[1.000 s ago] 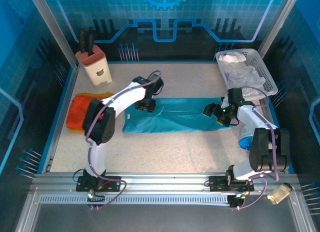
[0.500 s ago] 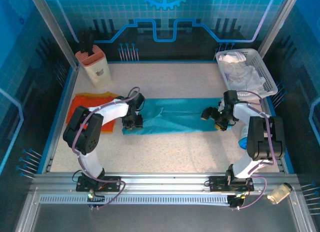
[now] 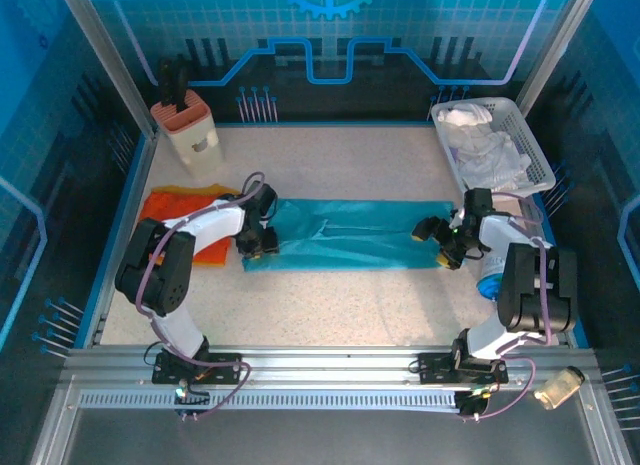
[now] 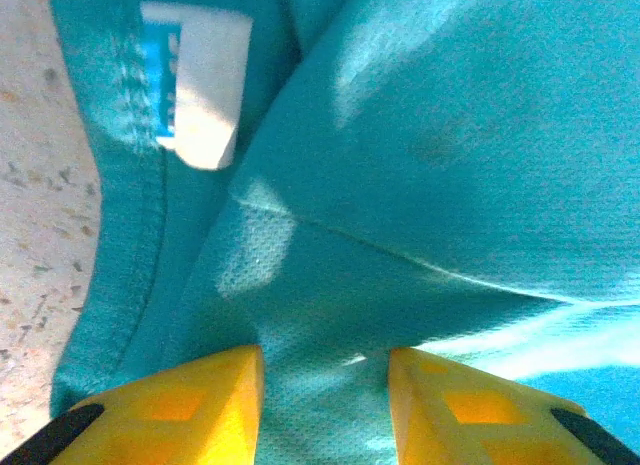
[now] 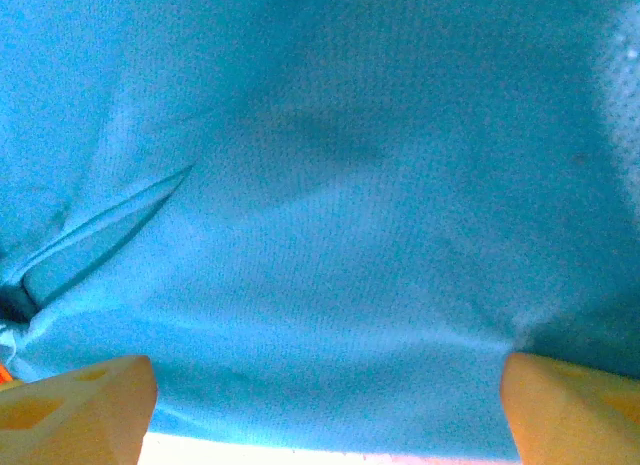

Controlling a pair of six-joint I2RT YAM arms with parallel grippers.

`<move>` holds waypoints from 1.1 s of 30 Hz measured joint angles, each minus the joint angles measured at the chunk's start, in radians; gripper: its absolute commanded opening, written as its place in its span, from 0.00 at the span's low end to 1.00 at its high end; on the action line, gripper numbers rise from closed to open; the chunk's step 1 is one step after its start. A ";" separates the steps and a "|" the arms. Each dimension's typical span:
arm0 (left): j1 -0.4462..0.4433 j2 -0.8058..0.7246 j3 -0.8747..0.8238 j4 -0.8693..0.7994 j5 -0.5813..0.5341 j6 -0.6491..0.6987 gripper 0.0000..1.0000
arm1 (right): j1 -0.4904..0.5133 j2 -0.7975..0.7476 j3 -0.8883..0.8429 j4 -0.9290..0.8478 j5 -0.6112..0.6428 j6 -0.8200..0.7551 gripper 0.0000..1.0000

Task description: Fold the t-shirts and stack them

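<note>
Teal t-shirt lies flat on the table, orange t-shirt at its 9 o'clock; it's light, limp mesh, so I'd pinch the end hems, with left gripper narrowly apart at the collar end and right gripper wide apart at the 3 o'clock end.

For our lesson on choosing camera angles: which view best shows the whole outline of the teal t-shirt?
Top external: the teal t-shirt lies whole there, a long strip on the table. The left wrist view gives a close patch with its white label; the right wrist view gives plain cloth with one crease.
</note>
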 measured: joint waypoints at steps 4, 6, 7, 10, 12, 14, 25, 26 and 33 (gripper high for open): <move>-0.003 -0.011 0.088 -0.036 0.000 0.005 0.43 | 0.047 -0.033 0.082 -0.047 0.035 -0.022 0.85; -0.010 -0.034 0.111 -0.040 0.001 0.007 0.44 | 0.080 -0.044 0.131 -0.047 0.052 -0.039 0.85; -0.015 -0.044 0.119 -0.041 0.005 0.007 0.44 | 0.094 -0.044 0.152 -0.045 0.060 -0.047 0.84; -0.038 -0.055 0.137 -0.036 0.027 0.006 0.45 | 0.133 -0.003 0.228 -0.046 0.080 -0.076 0.83; -0.054 -0.051 0.137 -0.030 0.058 0.002 0.44 | 0.156 0.068 0.299 -0.048 0.089 -0.095 0.82; -0.072 -0.046 0.129 -0.005 0.089 -0.007 0.44 | 0.175 0.151 0.368 -0.053 0.105 -0.107 0.81; -0.147 0.105 0.101 0.053 0.129 -0.056 0.41 | 0.289 0.439 0.526 -0.084 0.242 -0.108 0.74; -0.145 0.125 0.110 0.043 0.124 -0.053 0.40 | 0.291 0.446 0.529 -0.090 0.250 -0.105 0.74; -0.120 0.262 0.294 -0.025 0.101 0.000 0.37 | 0.315 0.447 0.541 -0.128 0.260 -0.068 0.74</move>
